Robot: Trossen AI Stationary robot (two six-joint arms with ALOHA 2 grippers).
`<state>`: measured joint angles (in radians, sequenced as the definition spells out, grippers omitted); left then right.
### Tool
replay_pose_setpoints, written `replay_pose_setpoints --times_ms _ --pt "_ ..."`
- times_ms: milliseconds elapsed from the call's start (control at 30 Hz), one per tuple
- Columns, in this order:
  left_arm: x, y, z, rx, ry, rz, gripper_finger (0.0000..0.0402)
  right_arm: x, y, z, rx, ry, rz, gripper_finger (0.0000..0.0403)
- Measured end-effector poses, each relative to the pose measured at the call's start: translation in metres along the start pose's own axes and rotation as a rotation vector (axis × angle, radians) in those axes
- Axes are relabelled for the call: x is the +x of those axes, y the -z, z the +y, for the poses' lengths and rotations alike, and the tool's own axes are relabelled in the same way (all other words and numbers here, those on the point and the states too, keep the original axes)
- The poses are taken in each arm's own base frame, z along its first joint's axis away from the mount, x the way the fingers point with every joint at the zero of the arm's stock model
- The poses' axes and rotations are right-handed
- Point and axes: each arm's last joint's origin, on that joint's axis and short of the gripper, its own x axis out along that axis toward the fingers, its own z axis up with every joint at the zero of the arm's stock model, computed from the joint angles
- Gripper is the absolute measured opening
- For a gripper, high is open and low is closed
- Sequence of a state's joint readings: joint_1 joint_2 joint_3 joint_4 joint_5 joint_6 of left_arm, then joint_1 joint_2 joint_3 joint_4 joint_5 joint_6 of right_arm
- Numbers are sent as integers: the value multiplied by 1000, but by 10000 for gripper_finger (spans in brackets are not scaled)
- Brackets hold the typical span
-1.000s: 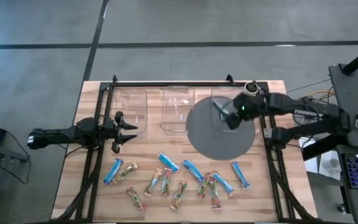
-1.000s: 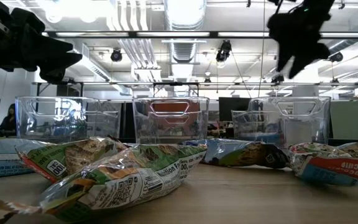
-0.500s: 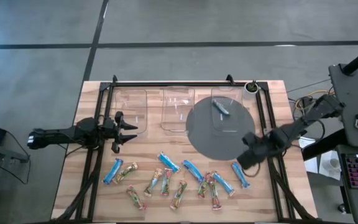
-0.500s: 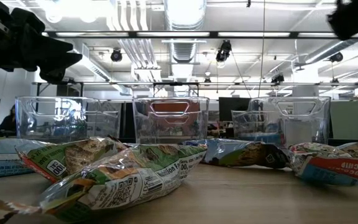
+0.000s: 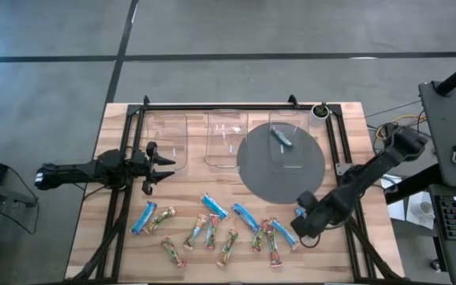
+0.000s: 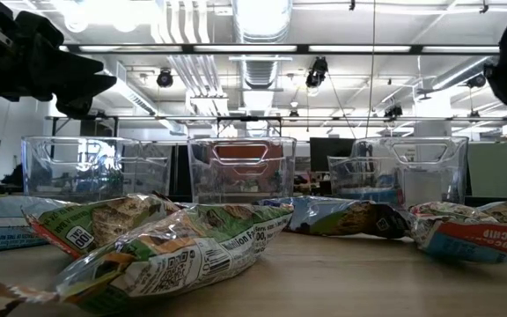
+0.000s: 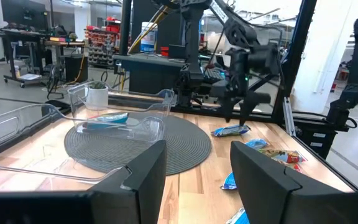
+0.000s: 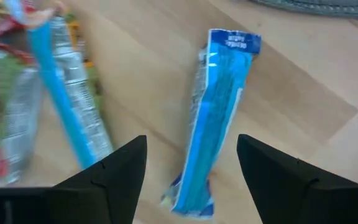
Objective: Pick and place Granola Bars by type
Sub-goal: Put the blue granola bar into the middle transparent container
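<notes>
Right fingers [image 8: 191,180] spread open, empty, straddling blue granola bar [image 8: 213,118] lying between them on table [image 8: 303,112]

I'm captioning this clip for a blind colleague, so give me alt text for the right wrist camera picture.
The right claw, fingers spread open, hangs over a blue wrapped granola bar lying alone on the wooden table. Beside it lie another blue bar and a blurred heap of tan and green bars; an edge of the grey round mat shows beyond.

Blue and tan Granola Bars [image 5: 212,226] scattered flat
</notes>
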<state>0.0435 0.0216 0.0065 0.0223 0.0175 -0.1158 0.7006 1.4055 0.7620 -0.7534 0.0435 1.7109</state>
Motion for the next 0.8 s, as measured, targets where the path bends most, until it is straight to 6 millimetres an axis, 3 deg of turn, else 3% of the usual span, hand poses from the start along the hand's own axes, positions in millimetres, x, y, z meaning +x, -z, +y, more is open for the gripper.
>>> replay_pose_setpoints --times_ms 233,333,433,633,800 --pt "0 0 0 0 0 0 163 27 1 4 -29 109 37 249" --pt "0 0 0 0 0 0 163 30 -1 7 -28 91 47 209" --pt "0 0 0 0 0 0 163 28 -5 11 -44 46 50 144" --pt "0 0 0 0 0 0 163 16 -24 18 -26 -81 -5 34" --pt "0 0 0 0 0 0 163 -24 -51 33 38 -258 -187 31"
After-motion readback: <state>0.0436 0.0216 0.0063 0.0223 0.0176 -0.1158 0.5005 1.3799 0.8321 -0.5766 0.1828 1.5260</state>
